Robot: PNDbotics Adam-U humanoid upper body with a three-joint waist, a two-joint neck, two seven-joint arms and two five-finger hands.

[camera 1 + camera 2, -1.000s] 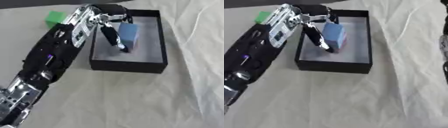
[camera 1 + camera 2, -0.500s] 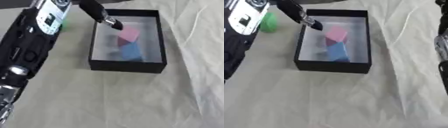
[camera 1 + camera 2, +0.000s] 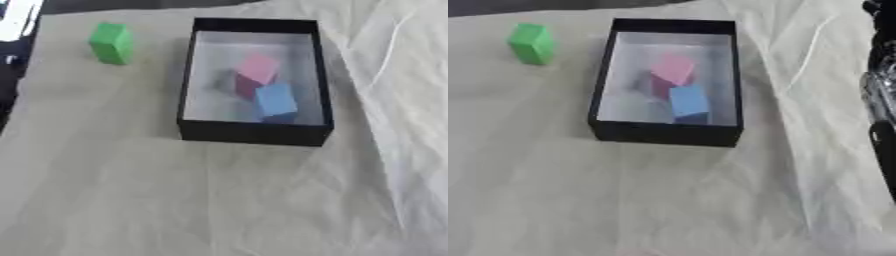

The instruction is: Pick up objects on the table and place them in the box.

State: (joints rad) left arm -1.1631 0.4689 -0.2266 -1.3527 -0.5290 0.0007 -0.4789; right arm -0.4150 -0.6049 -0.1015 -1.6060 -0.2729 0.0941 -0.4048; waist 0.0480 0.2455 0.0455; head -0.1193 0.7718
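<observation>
While the black box (image 3: 254, 132) is sitting open on the wrinkled pale cloth (image 3: 219, 200), a pink block (image 3: 257, 68) and a blue block (image 3: 276, 99) are lying inside it on the light floor, touching each other, the pink one farther and the blue one nearer and slightly to the right. Something darker is showing beneath the pink block, too blurred to make out. Well to the left of the box, toward the far edge, a green block (image 3: 111, 43) is standing on the cloth by itself. At the far left edge part of the robot's left arm (image 3: 16, 25) is showing, black with a white patch; its hand is lying outside both views. Along the right edge of the right eye view, the right arm (image 3: 881, 90) is showing as black and silver parts, and I cannot tell whether its fingers are open or curled.
</observation>
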